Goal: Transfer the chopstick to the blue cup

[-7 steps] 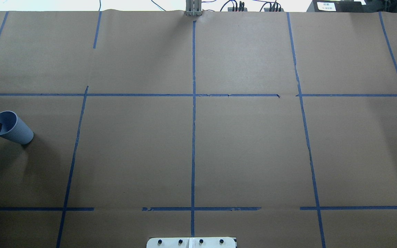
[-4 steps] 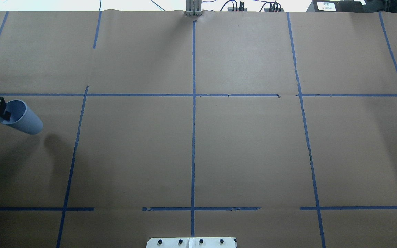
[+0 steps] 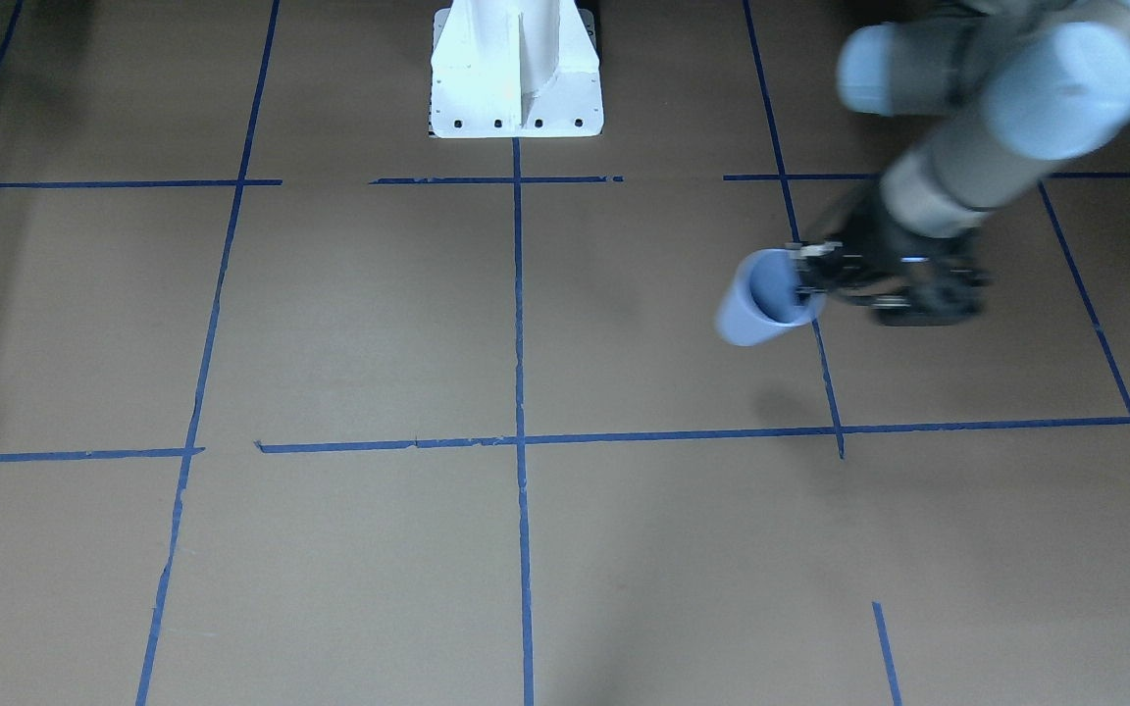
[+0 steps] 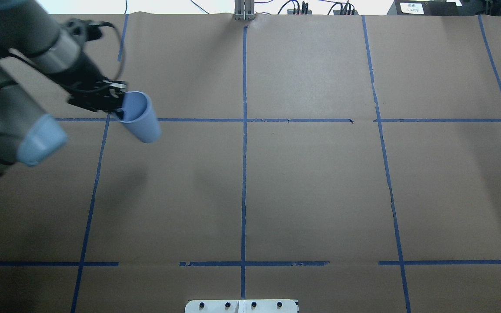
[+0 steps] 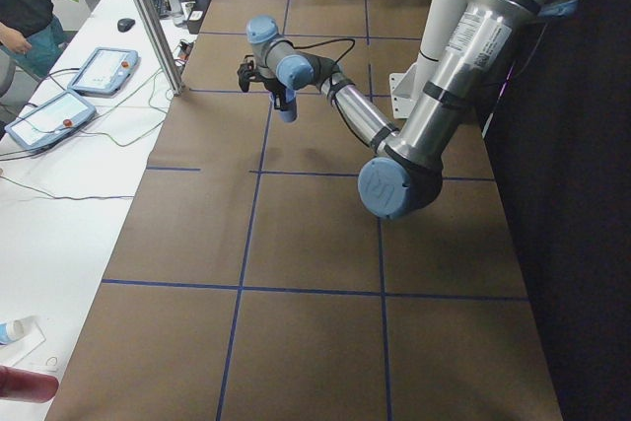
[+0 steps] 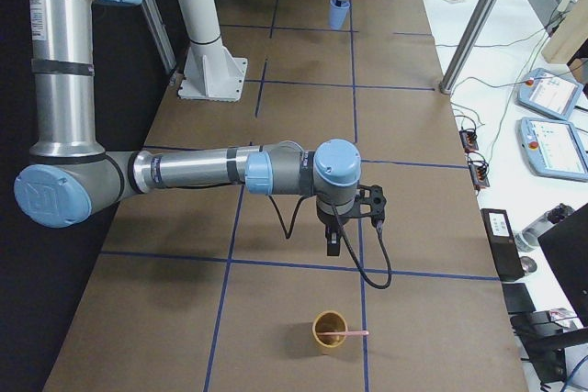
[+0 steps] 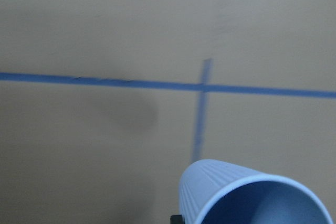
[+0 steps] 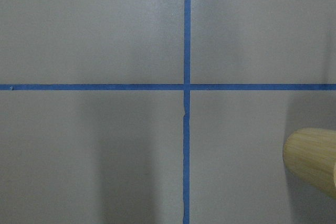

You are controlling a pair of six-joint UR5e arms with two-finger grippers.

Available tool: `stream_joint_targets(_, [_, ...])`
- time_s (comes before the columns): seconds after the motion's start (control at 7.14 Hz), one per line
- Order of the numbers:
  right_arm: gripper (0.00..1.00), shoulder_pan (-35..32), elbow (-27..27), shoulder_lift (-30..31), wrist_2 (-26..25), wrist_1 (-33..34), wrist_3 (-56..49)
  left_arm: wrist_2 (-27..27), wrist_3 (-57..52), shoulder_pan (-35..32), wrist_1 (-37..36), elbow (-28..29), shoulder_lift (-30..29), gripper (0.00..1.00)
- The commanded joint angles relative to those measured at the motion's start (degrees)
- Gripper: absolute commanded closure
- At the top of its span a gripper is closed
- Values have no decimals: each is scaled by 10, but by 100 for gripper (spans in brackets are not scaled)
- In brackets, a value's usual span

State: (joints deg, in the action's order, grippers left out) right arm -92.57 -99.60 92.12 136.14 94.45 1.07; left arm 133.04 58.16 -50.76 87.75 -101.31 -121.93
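Left gripper (image 4: 121, 108) clamps blue cup (image 4: 142, 122) by the rim, tilted off the table (image 4: 320, 182); chopstick (image 6: 355, 333) rests in tan cup (image 6: 327, 335) near right gripper (image 6: 333, 245), which is wide open; stick likely light, stiff, slick, so pinch its exposed end.

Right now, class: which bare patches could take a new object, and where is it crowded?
Bare: the middle squares either side of the centre tape line, beyond the base plate. Crowded: the far-left tape cross, where the left gripper holds the blue cup aloft, and the table's right end, where the right arm hangs near the tan cup holding the chopstick.
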Motion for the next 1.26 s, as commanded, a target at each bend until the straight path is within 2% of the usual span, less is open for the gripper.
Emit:
stream_joint_targets(0.0, [1,0,9,2,11,0,1,-61,91,98,0,65,-121,100])
stream_joint_targets(0.42, [1,0,7,1,11,-15,24,-104,97,134,103,152,-141,100])
stream_joint_targets(1.12, [1,0,11,1,12,-16,24,-118,97,155,107,168,-147,97])
